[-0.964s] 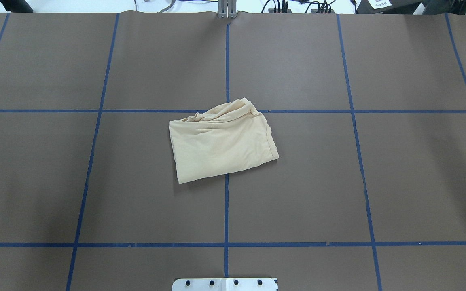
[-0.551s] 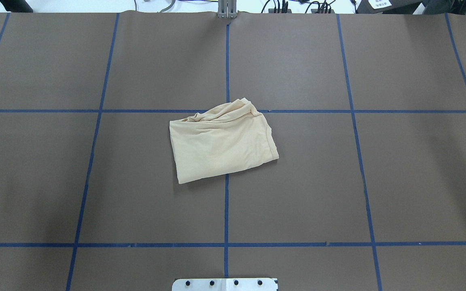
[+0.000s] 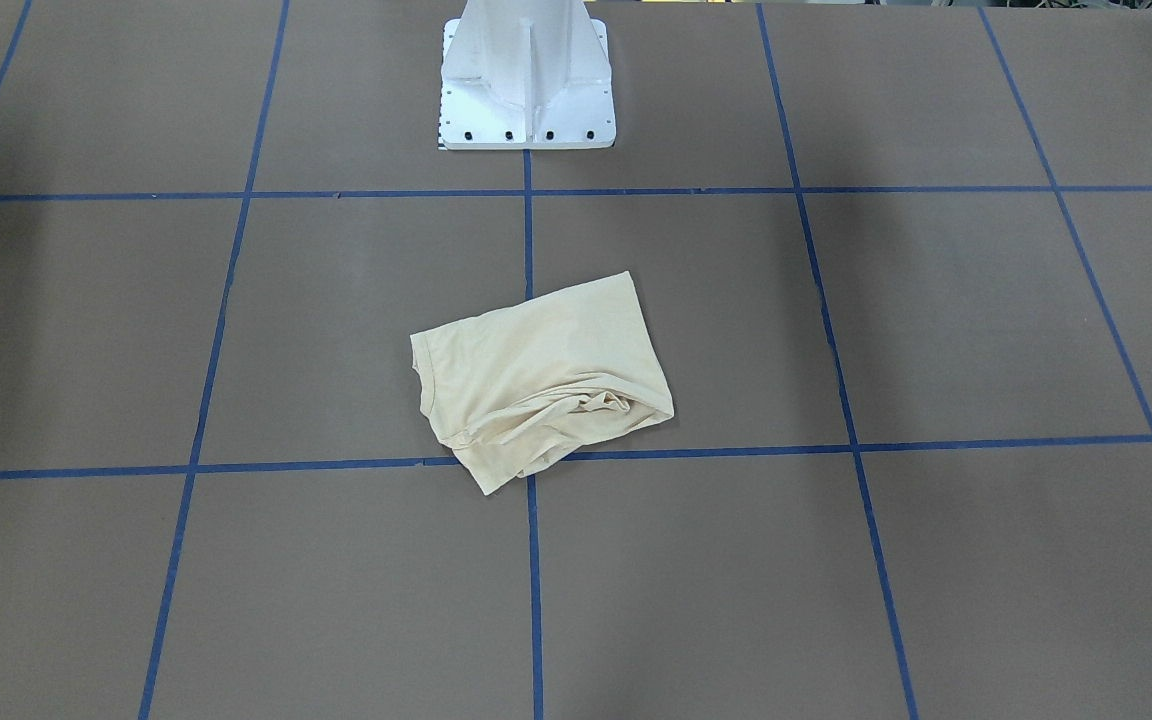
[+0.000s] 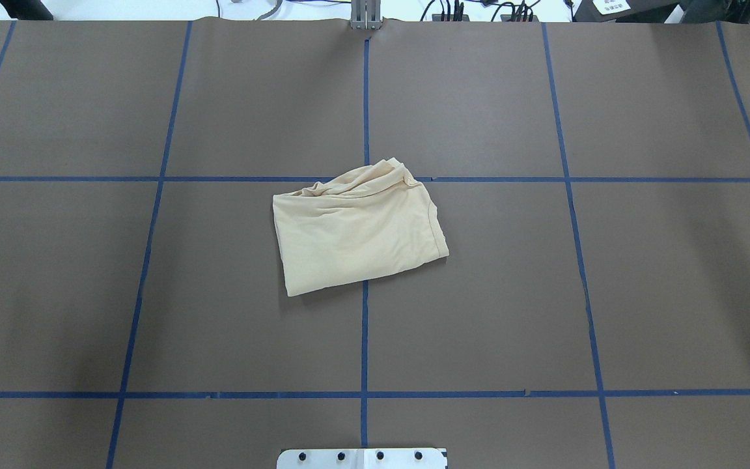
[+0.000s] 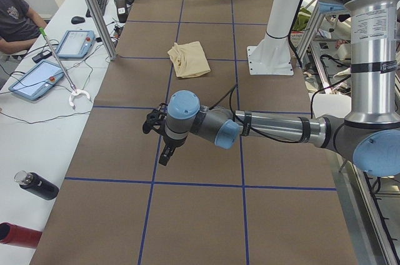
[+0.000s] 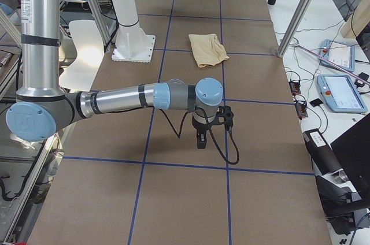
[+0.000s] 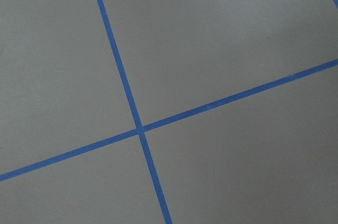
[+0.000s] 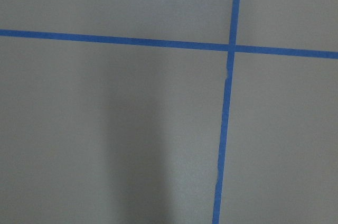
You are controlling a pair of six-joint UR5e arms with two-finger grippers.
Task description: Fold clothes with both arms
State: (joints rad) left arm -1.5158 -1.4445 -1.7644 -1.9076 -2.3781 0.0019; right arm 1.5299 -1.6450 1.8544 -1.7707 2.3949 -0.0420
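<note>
Overhead exterior view: cream-yellow T-shirt (image 4: 359,231) is lying folded into a rough, slightly skewed rectangle near the middle of the brown table (image 4: 544,293), sitting across the central blue tape line (image 4: 364,339). Its far edge is bunching into wrinkles and overlapping a crosswise tape line; a curved stitched edge is showing on the robot's right side. No print is showing. Neither arm is appearing in this view, only the edge of the white pedestal base (image 4: 362,458). Front-facing view is showing the same shirt (image 3: 541,385) with the wrinkled edge toward the camera. Exterior left view: left arm (image 5: 269,129) is reaching out high over the table, well apart from the shirt (image 5: 189,59), with the left gripper (image 5: 164,155) pointing down above the paper; I cannot tell whether its fingers are parted or closed. An operator (image 5: 19,18) is sitting at the side bench. Exterior right view: right arm (image 6: 121,99) is stretching out likewise, right gripper (image 6: 200,140) hanging downward, well apart from the shirt (image 6: 208,49); finger state cannot be told here either. Both wrist cameras are looking at bare paper and tape crossings (image 7: 139,129) (image 8: 231,48), with no cloth in frame.
</note>
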